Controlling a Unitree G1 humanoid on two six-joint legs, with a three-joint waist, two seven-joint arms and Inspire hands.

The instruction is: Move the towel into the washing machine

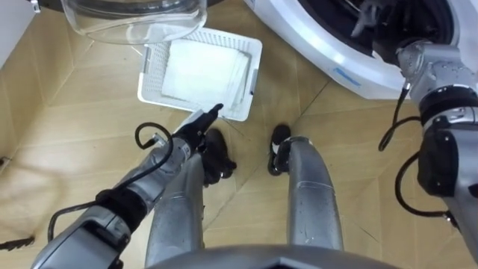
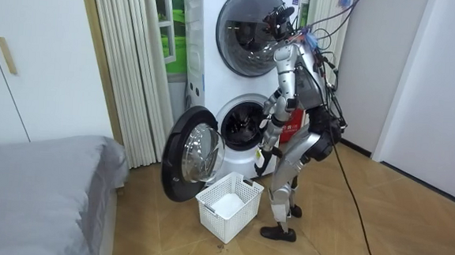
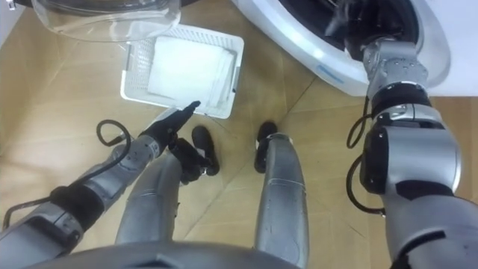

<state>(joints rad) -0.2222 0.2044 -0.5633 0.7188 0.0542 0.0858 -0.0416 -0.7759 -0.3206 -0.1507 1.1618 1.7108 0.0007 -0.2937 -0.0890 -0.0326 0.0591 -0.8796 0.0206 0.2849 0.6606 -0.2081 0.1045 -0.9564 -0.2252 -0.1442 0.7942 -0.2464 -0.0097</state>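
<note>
At the far left the washing machine's round glass door (image 1: 134,19) stands swung open over the wooden floor (image 1: 67,149). Beside it on the floor sits a white slatted basket (image 1: 151,71), and it is empty, its white bottom bare. The left hand (image 1: 198,127) hangs wide open, one finger pointing at the basket's near rim toward its right corner. To the right is the washing machine (image 1: 328,52), before which the robot stands. The right hand (image 1: 366,22) reaches into the dark drum; whether it is spread or closed cannot be told.
</note>
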